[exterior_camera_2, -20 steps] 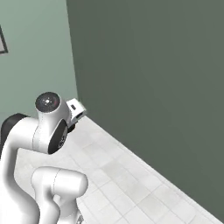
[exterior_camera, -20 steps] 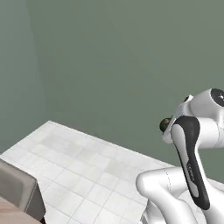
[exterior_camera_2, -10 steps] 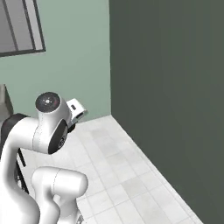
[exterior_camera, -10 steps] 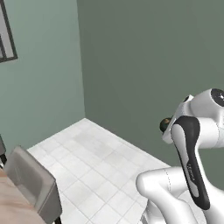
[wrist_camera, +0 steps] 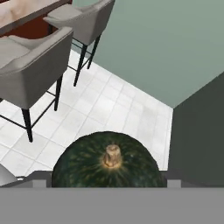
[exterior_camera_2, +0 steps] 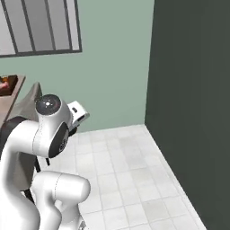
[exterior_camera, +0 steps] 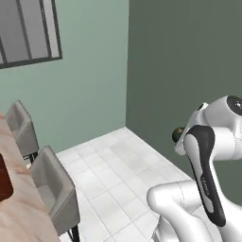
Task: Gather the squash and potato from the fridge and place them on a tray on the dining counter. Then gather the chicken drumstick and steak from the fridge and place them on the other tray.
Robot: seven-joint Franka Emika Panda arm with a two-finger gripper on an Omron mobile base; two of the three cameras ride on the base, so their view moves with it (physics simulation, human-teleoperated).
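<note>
Left base view: the white arm is folded high, and a dark green lump — the squash (exterior_camera: 178, 135) — peeks out beside the wrist, carried well above the tiled floor (exterior_camera: 118, 175). The dining desk (exterior_camera: 16, 215) runs along the left edge, with a corner of a dark reddish-brown tray (exterior_camera: 4, 178) on it. Two grey stools (exterior_camera: 52, 186) stand just beside the desk, between it and the open floor.

Right base view: the arm's folded joints block the end effector, so the jaws cannot be judged here. Far left, past the arm, one end of the desk carries the other tray (exterior_camera_2: 10, 85), with something pink on it that is too small to name.

Hand view: the squash (wrist_camera: 108, 161) sits right against the camera, stem nub facing it, with the end effector (wrist_camera: 107, 178) spread wide and clamped on its flanks. It looks rigid and fairly dense, with a smooth round rind that could roll or slip — a hold across the widest part, as now, seems safest. Beyond the squash, the stools (wrist_camera: 39, 65) line the desk (wrist_camera: 26, 13); their backs probably stand in the way of a low approach, so coming in from above looks wiser.
</note>
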